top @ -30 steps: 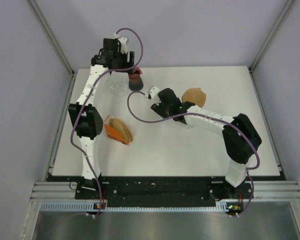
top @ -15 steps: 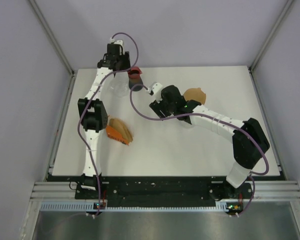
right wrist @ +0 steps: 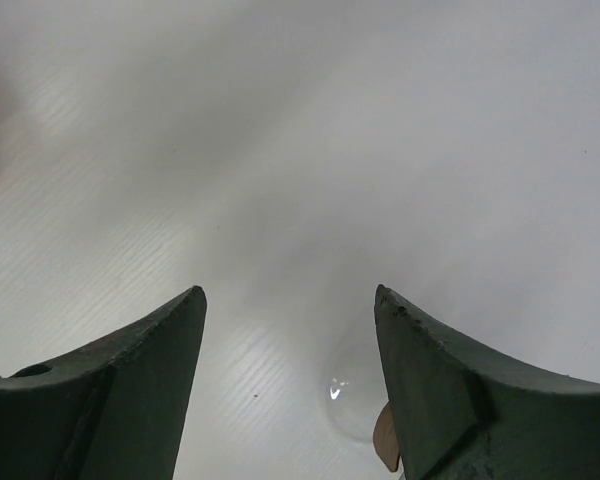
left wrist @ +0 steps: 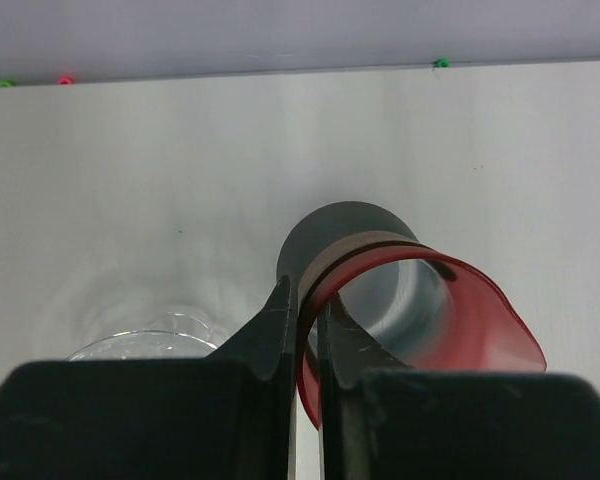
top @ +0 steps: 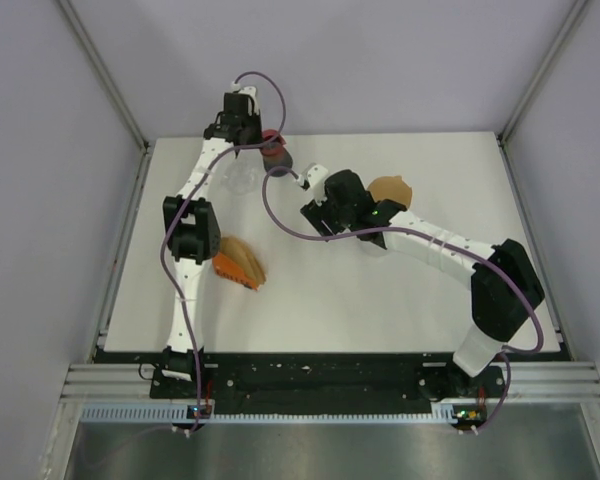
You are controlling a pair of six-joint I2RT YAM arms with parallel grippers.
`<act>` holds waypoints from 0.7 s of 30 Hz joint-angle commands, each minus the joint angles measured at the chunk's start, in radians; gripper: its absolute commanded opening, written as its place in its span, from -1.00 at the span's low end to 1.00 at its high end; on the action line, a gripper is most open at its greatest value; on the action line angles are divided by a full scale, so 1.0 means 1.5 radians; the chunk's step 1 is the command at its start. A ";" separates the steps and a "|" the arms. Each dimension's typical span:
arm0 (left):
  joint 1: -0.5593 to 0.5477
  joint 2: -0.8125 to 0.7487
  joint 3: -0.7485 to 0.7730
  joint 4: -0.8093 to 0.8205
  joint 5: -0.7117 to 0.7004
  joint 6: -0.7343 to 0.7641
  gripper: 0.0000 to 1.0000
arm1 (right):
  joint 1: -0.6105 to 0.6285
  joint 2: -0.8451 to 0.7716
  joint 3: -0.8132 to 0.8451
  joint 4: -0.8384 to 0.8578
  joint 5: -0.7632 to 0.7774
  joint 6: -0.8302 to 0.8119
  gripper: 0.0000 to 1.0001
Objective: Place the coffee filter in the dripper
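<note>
Left end effector (left wrist: pixel 305 300) is pinched nearly closed on the rim of the red translucent plastic dripper (left wrist: pixel 480 325), one finger inside the wall and one outside. The dripper is at the far left-centre of the white tabletop (top: pixel 380 300), with a dark grey round base under it. From the wrist view I can't tell whether that base touches the surface.

Clear glass vessel (top: pixel 242 178) sits just beside the dripper on its near-left side, apart from it. Further toward the near edge, by the left arm's elbow, an orange holder (top: pixel 223 267) lies tilted with a stack of tan paper filters in it.

Right end effector (right wrist: pixel 288 292) is wide open and holds nothing (only bare tabletop between the fingers). It sits mid-table, right of the dripper.

Round brown paper coffee filter (top: pixel 390 190) sits in a clear glass container on the tabletop just behind the right wrist, well apart from the dripper.
</note>
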 commanded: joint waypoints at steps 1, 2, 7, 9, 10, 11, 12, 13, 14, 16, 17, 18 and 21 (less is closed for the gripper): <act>0.001 -0.052 -0.007 -0.009 0.033 -0.034 -1.00 | 0.004 -0.038 0.007 0.002 0.013 0.013 0.37; 0.004 -0.067 -0.014 -0.022 0.050 -0.057 -1.00 | 0.004 -0.041 0.010 -0.002 0.023 0.020 0.37; -0.006 -0.198 -0.111 -0.066 0.126 -0.102 -1.00 | 0.004 -0.091 0.061 -0.039 0.041 0.084 0.38; -0.018 -0.263 -0.192 -0.064 0.136 -0.103 -1.00 | 0.004 -0.121 0.072 -0.042 0.056 0.103 0.43; -0.025 -0.291 -0.233 -0.058 0.137 -0.102 -1.00 | 0.003 -0.136 0.076 -0.042 0.066 0.112 0.46; -0.034 -0.323 -0.277 -0.053 0.138 -0.101 -1.00 | 0.003 -0.151 0.078 -0.045 0.070 0.117 0.47; -0.048 -0.346 -0.319 -0.049 0.131 -0.100 -1.00 | 0.003 -0.164 0.079 -0.047 0.077 0.121 0.48; -0.057 -0.373 -0.351 -0.048 0.126 -0.096 -1.00 | 0.003 -0.178 0.080 -0.050 0.085 0.127 0.49; -0.070 -0.396 -0.389 -0.043 0.116 -0.095 -1.00 | 0.003 -0.188 0.080 -0.052 0.089 0.127 0.50; -0.096 -0.441 -0.470 -0.034 0.093 -0.091 -1.00 | 0.003 -0.216 0.076 -0.058 0.094 0.151 0.50; -0.112 -0.458 -0.506 -0.025 0.077 -0.086 -1.00 | 0.003 -0.226 0.072 -0.056 0.093 0.154 0.51; -0.123 -0.473 -0.532 -0.013 0.059 -0.079 -1.00 | 0.002 -0.237 0.067 -0.053 0.092 0.154 0.51; -0.145 -0.492 -0.575 -0.005 0.036 -0.076 -1.00 | 0.003 -0.256 0.061 -0.042 0.071 0.147 0.54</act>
